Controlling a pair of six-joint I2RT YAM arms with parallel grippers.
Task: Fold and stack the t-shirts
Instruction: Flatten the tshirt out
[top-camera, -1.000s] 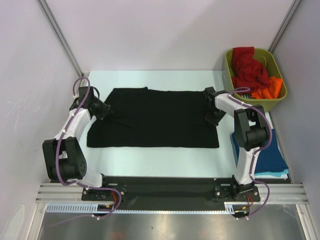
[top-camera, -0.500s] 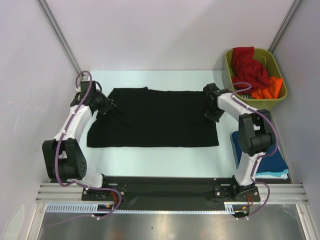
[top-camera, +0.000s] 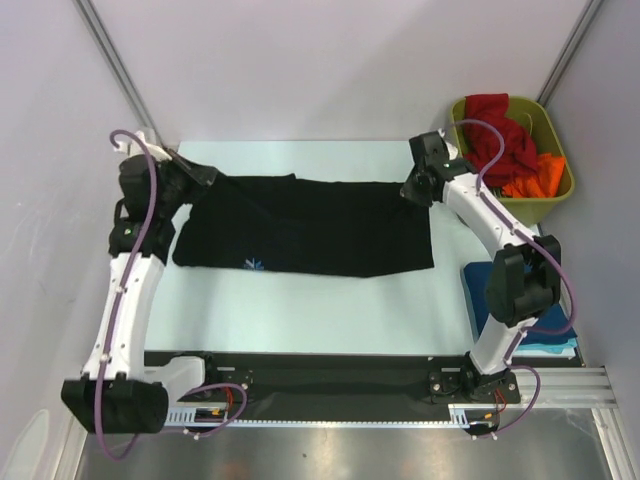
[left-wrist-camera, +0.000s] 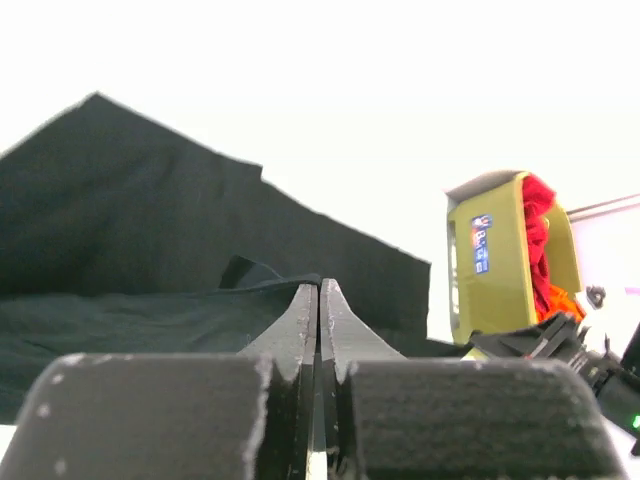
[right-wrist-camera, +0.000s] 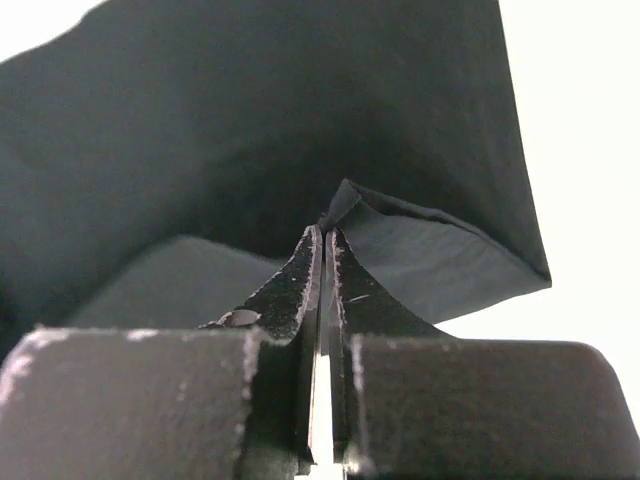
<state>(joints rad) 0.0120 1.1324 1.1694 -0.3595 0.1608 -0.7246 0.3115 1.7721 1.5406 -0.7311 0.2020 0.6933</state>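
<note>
A black t-shirt (top-camera: 320, 225) lies spread across the table's middle, and a small light-blue starburst print (top-camera: 254, 265) shows near its front edge. My left gripper (top-camera: 208, 178) is shut on a fold of the shirt's left part and holds it up off the table. In the left wrist view the fingertips (left-wrist-camera: 319, 290) pinch a fold of black cloth (left-wrist-camera: 150, 250). My right gripper (top-camera: 410, 190) is shut on a fold near the shirt's right side. In the right wrist view its tips (right-wrist-camera: 324, 232) clamp a raised edge of the black cloth (right-wrist-camera: 250, 120).
An olive-green bin (top-camera: 557, 193) stands at the back right with a red shirt (top-camera: 495, 130) and an orange shirt (top-camera: 540, 175) in it; the left wrist view shows it too (left-wrist-camera: 490, 260). A folded dark blue shirt on a teal one (top-camera: 548, 322) lies at the right edge.
Both arms rose and drew toward the far side, lifting folds near the shirt's left and right sides. The front edge slid back and the starburst print came into view. The right gripper closed on the cloth.
</note>
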